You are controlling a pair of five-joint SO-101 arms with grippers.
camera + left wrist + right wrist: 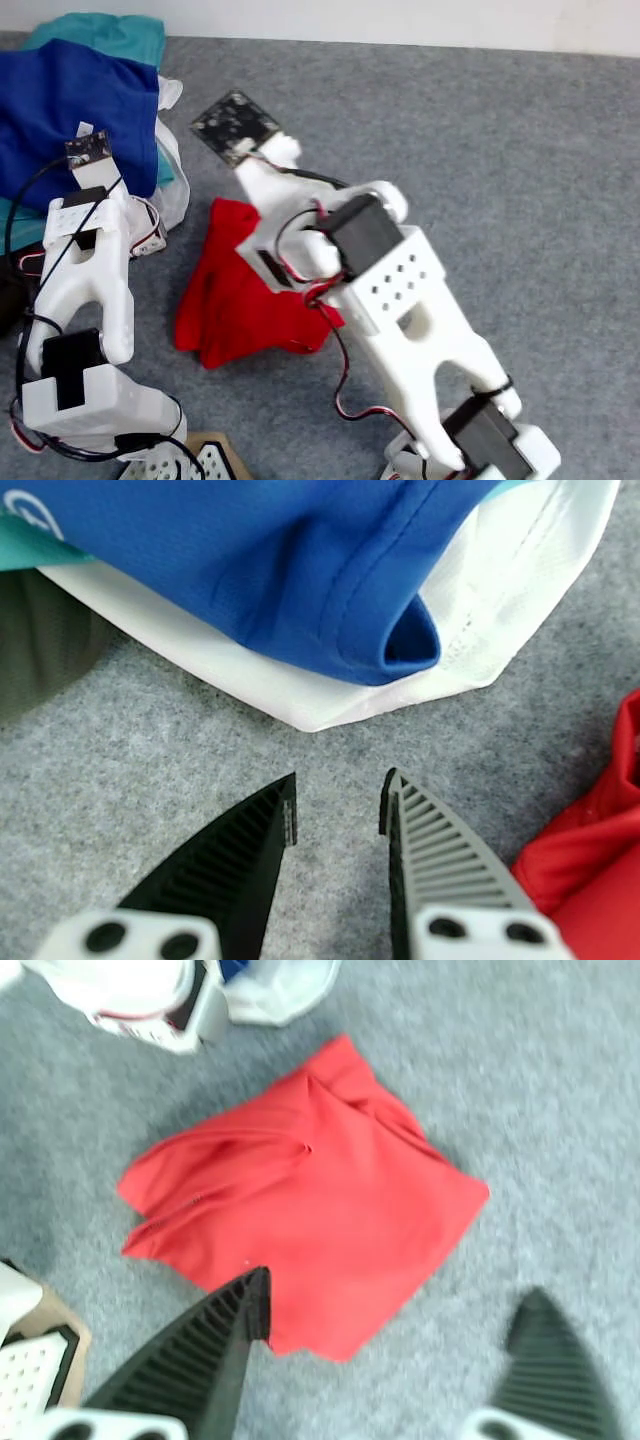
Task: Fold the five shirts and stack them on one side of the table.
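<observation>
A crumpled red cloth shirt (235, 300) lies left of centre in the high view on the grey felt-covered table (520, 150). A pile with a blue jersey shirt (70, 110), a teal shirt (110, 35) and a white shirt (500, 610) fills the upper left corner. The right gripper (398, 1285) hangs above the red shirt with jaws spread wide, and the left gripper (339, 780), jaws parted and empty, stands over bare felt just beside the white shirt's edge. Folding the red shirt looks like the step in hand, and the next move probably calls for lowering onto a loose edge and pinching it cleanly.
</observation>
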